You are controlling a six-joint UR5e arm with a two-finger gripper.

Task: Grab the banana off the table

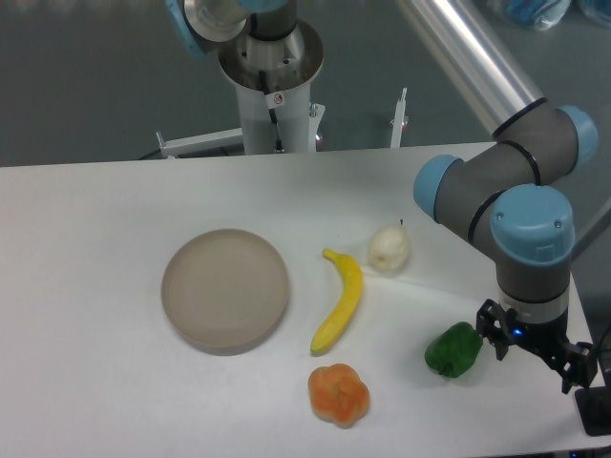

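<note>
One camera is all I get, so here goes. The banana [340, 302] lies flat on the table [86, 382], between the round dish [225, 289] and the pale pear [389, 248], touching neither. It looks like light, stiff, slick plastic, so I'd pinch across its middle. My gripper [535, 351] hangs well off to the side by the green pepper [453, 349]; the fingers are apart.

Banana [341, 303], centre frame: smooth, plastic-looking yellow skin with slight sheen. Table [86, 239]: smooth matt white surface. Round dish [225, 290], left of centre: matt grey-beige finish. Pear [389, 249]: pale, dull. Green pepper [453, 350], lower right: glossy. Arm [520, 196], right: brushed metal tube, matt grey joints, blue plastic caps.
</note>
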